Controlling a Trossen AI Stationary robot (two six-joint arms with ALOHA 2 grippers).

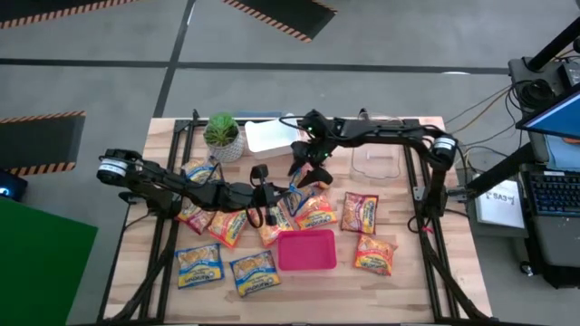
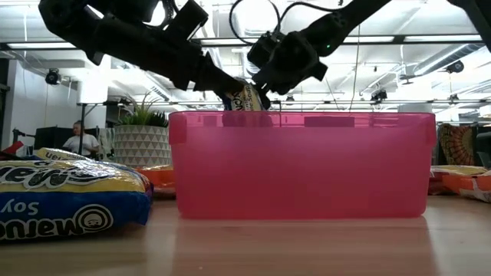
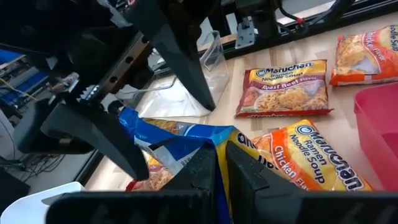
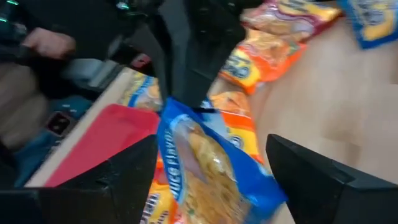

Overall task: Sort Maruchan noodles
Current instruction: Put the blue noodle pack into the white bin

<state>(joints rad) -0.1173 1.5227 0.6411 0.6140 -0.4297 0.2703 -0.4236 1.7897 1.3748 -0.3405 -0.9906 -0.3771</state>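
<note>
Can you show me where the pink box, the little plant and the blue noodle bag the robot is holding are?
pink bin (image 1: 306, 251), high view, its floor.
plant (image 1: 221, 129), high view, its leaves.
blue noodle packet (image 4: 205, 155), right wrist view, its middle.

Overhead looks straight down, low camera sits level behind the pink bin (image 2: 299, 165); wrists close in.

Grey concrete floor (image 1: 109, 81) with orange-and-black hazard-striped mats (image 1: 281, 14), green panel (image 1: 41, 263) at one side, laptop (image 1: 555, 190) on a side desk, white ceiling with strip lights (image 2: 430, 46), seated person (image 2: 77, 138) far behind
</note>
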